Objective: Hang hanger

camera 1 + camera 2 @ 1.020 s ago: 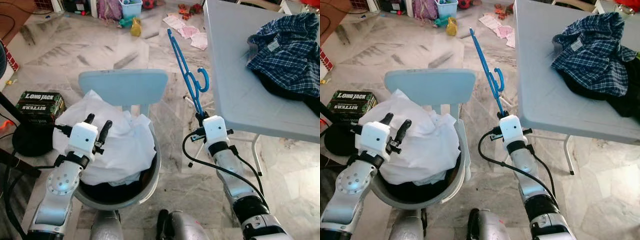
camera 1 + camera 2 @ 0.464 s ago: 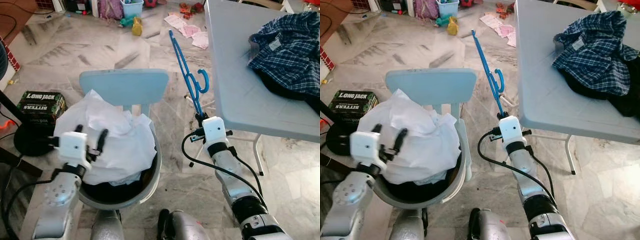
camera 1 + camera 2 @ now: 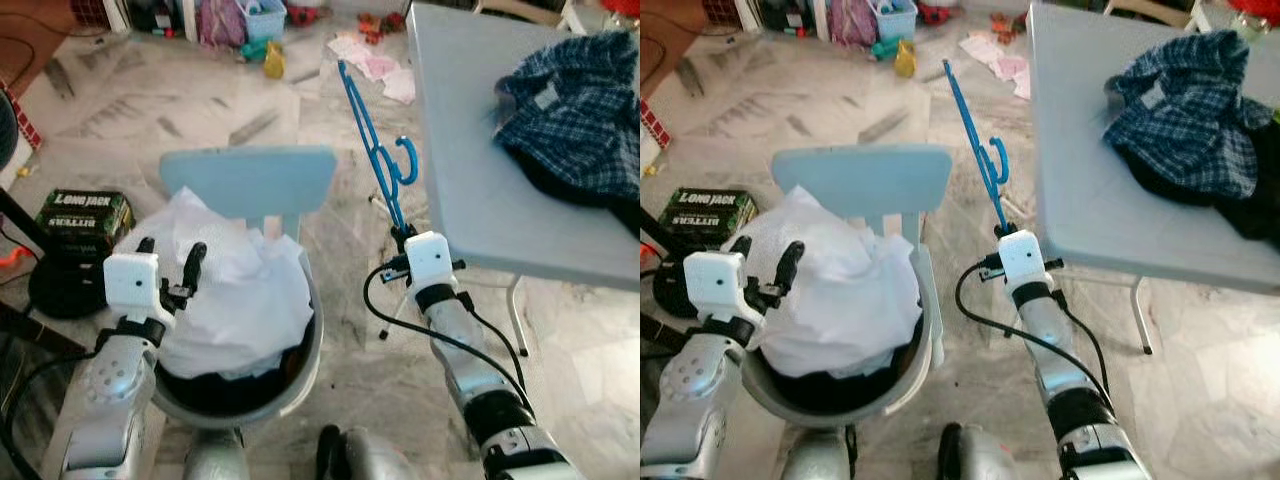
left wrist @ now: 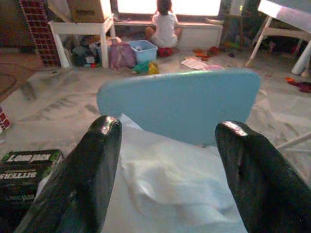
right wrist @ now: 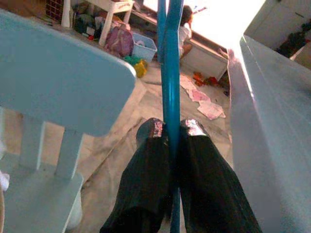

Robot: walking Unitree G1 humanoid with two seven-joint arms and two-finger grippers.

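Grey-veined marble floor spreads through a cluttered room, with scattered papers and toys lying on it far beyond both arms. The right gripper has its two black fingers pressed tight on the thin bar of a blue plastic hanger, which rises up and away from the claw, its hook curling near the edge of a grey folding table. That table stands just to the outer side of the right gripper; on its far part lies a crumpled blue plaid shirt over darker cloth. Between the two arms stands a small pale blue chair, its backrest facing the robot. On the chair's seat sits a round grey basket heaped with white cloth. The left gripper hovers over that white heap with its fingers spread wide apart and nothing between them. To the outer side of the left gripper, a dark green box printed "Long Jack" rests on the floor beside a black round base. At the far end of the room, in the left wrist view, a person sits on the floor near a bright window, with a blue bin and a pink bag close by.
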